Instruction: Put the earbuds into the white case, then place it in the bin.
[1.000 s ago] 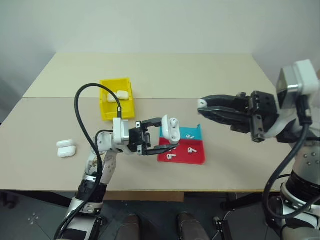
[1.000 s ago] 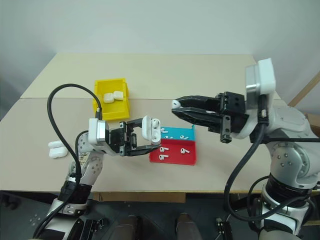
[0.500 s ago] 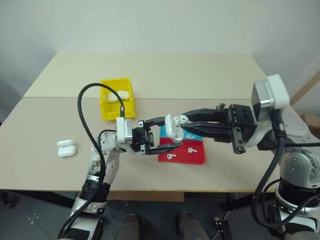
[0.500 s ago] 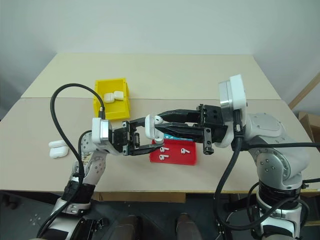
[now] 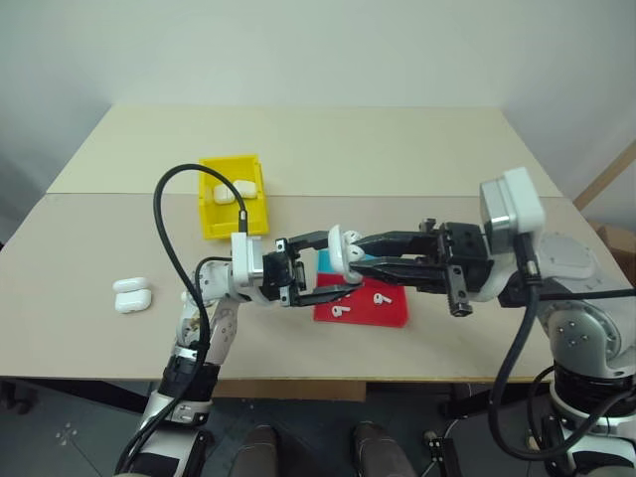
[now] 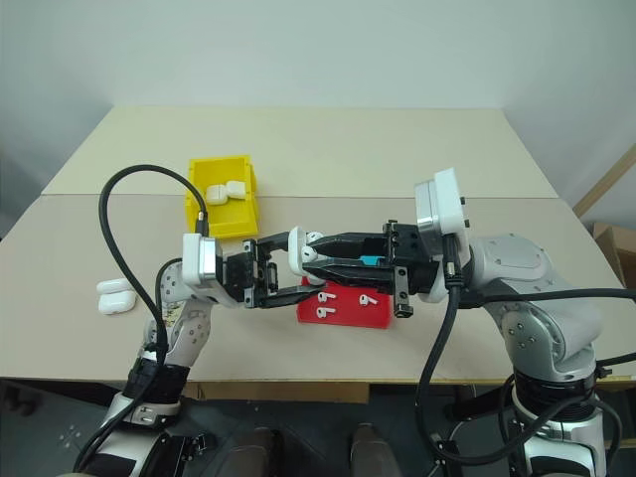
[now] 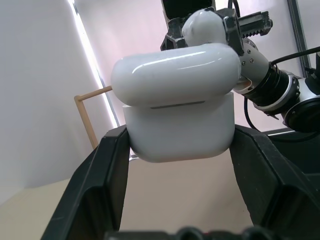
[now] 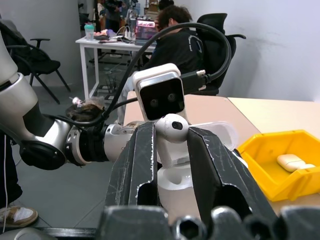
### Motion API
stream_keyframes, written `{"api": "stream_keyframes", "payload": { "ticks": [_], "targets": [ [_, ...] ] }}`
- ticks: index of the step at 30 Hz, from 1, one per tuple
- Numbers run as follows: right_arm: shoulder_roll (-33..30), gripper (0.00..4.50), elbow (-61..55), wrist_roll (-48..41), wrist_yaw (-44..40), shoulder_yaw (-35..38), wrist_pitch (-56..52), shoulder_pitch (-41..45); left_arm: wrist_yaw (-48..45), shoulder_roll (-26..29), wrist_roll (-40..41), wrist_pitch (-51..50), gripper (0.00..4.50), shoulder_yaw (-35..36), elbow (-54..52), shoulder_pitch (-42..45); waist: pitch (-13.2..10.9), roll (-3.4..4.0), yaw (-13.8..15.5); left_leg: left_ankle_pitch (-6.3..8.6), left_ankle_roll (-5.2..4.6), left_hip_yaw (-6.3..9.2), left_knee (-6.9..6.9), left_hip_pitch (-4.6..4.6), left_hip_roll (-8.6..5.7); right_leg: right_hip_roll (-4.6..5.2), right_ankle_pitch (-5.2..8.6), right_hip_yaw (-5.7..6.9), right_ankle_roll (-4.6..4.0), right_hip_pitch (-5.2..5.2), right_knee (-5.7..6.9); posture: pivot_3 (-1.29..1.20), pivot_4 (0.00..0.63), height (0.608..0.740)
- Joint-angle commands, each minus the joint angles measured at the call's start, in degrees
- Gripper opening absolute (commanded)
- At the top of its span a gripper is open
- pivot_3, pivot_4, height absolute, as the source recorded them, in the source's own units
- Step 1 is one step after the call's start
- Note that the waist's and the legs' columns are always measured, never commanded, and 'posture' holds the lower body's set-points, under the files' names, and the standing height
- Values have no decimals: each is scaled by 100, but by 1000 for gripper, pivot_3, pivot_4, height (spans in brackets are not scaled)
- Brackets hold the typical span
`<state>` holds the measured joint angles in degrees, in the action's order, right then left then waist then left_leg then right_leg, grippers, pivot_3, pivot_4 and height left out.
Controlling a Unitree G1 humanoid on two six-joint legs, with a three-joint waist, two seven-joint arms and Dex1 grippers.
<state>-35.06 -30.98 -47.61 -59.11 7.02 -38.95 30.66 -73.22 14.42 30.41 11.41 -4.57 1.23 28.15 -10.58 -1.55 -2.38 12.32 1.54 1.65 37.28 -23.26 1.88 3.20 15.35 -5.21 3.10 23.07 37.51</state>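
My left gripper [image 5: 335,264] is shut on the white case [image 5: 336,252] and holds it above the table with its lid open. In the left wrist view the case [image 7: 179,105] sits between both fingers. My right gripper [image 5: 360,251] reaches in from the right and is shut on one earbud [image 8: 171,128]. That earbud hangs right at the open top of the case [image 8: 174,186]. The yellow bin [image 5: 212,217] stands behind my left arm with two white cases [image 5: 235,189] inside.
A shallow red and blue tray [image 5: 390,314] lies under the grippers with loose earbuds [image 5: 338,310] in it. Another white case [image 5: 129,295] lies on the table at the left. In the right wrist view a person [image 8: 176,46] sits at a desk far behind.
My right gripper has moved left and down with the earbud, from well right of the case to its open top. The left gripper and the case have stayed in place.
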Motion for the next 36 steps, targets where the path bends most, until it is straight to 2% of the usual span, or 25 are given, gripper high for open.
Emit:
{"api": "stream_keyframes", "payload": {
  "ticks": [1,26,29,33,36],
  "targets": [
    [-80,998,-78,6,7,-35,216,-32,-15,-10,25,121,2738,34,0,92,0,0,-1,0,0,-1,0,0,0,0,0,0,0,0,0,0,150,740],
    [-182,998,-47,151,-41,-246,644,-258,-44,7,-6,165,2738,19,30,77,0,0,1,0,0,0,0,0,0,0,0,0,0,0,-1,0,150,740],
    [-153,1702,-89,223,-23,-252,773,-295,-42,9,-15,170,2738,23,32,72,0,0,2,0,0,1,0,0,0,0,0,0,0,0,0,0,150,740],
    [-187,3086,-78,447,-41,-336,980,-368,-1,16,-36,114,2738,21,7,75,0,0,1,0,0,1,1,0,1,-1,0,0,0,0,0,0,150,740],
    [-213,3086,-75,419,-83,-332,1033,-397,0,19,-33,121,2738,26,44,91,0,0,2,0,0,0,1,0,0,0,0,0,0,0,0,0,150,740]
  ]
}}
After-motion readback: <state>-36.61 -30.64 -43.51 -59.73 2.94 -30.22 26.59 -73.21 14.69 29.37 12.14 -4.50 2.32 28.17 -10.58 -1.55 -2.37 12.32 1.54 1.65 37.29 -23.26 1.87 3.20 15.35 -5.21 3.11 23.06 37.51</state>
